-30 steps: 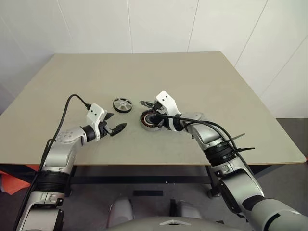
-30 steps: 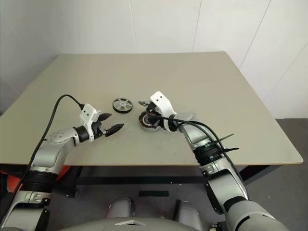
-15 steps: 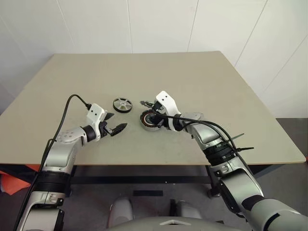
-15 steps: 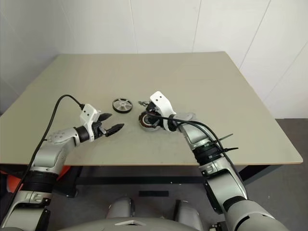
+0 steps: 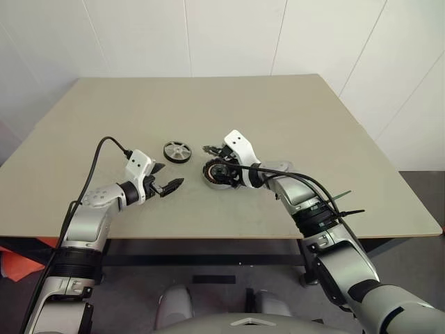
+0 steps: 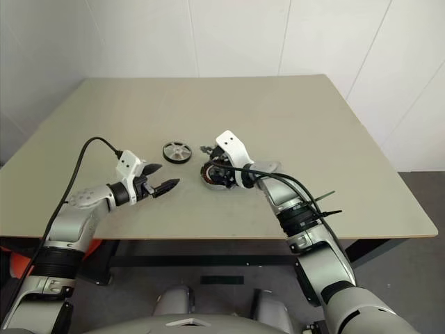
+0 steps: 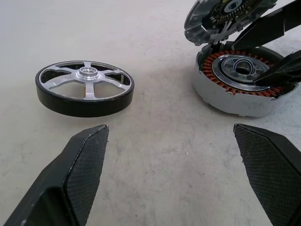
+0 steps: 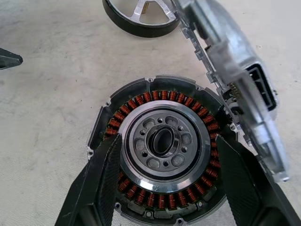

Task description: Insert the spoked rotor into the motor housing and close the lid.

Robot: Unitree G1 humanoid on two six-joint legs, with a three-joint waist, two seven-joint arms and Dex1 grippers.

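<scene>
The motor housing (image 8: 162, 96), a round grey ring with copper windings around a pale hub, lies on the table with its hinged lid (image 8: 240, 61) standing open at one side. My right gripper (image 8: 167, 139) is open just above it, one finger on each side of the hub over the windings. The spoked rotor (image 5: 177, 151), a silver wheel with a dark rim, lies flat to the left of the housing (image 5: 217, 174). My left gripper (image 5: 167, 177) is open near the table's front, pointing between rotor (image 7: 84, 87) and housing (image 7: 235, 101), touching neither.
The beige table (image 5: 278, 118) ends at its front edge just behind my arms. A black cable (image 5: 97, 156) arcs above my left wrist. White walls stand behind the table.
My right gripper's fingers have spread apart over the housing. Both arms and the rotor have stayed in place.
</scene>
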